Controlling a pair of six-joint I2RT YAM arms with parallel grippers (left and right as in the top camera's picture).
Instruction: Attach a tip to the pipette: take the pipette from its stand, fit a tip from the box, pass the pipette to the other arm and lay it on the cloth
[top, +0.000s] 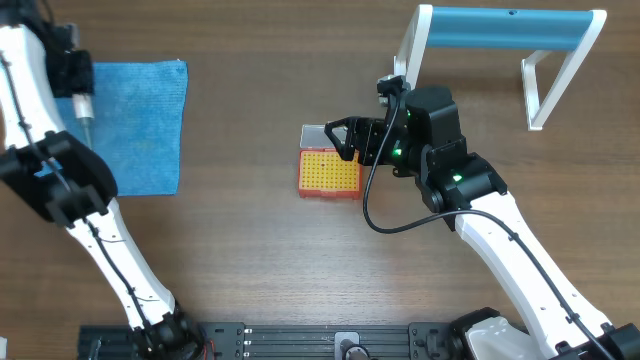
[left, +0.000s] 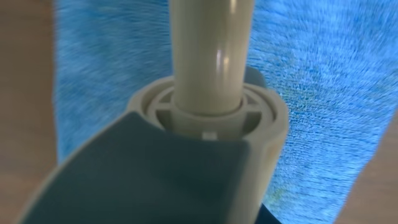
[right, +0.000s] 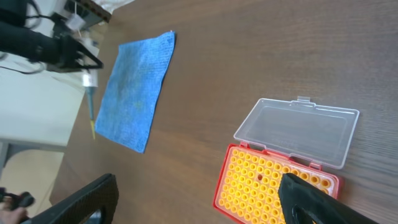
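My left gripper (top: 72, 72) is shut on the pipette (top: 84, 108), which hangs over the left edge of the blue cloth (top: 140, 125). Up close, the pipette's pale shaft (left: 211, 56) and grey body (left: 155, 168) sit above the cloth (left: 323, 81). The right wrist view shows the pipette (right: 89, 84) with a yellow tip (right: 92, 127) beside the cloth (right: 134, 90). My right gripper (top: 345, 140) stands open at the tip box (top: 328, 172), its fingers (right: 87, 199) wide apart over the yellow tips (right: 267, 186). The clear lid (right: 298, 130) lies flat open.
The white and blue pipette stand (top: 510, 30) is at the back right with nothing hanging on it. Bare wooden table (top: 240, 260) lies between the cloth and the tip box. A black rail (top: 330, 340) runs along the front edge.
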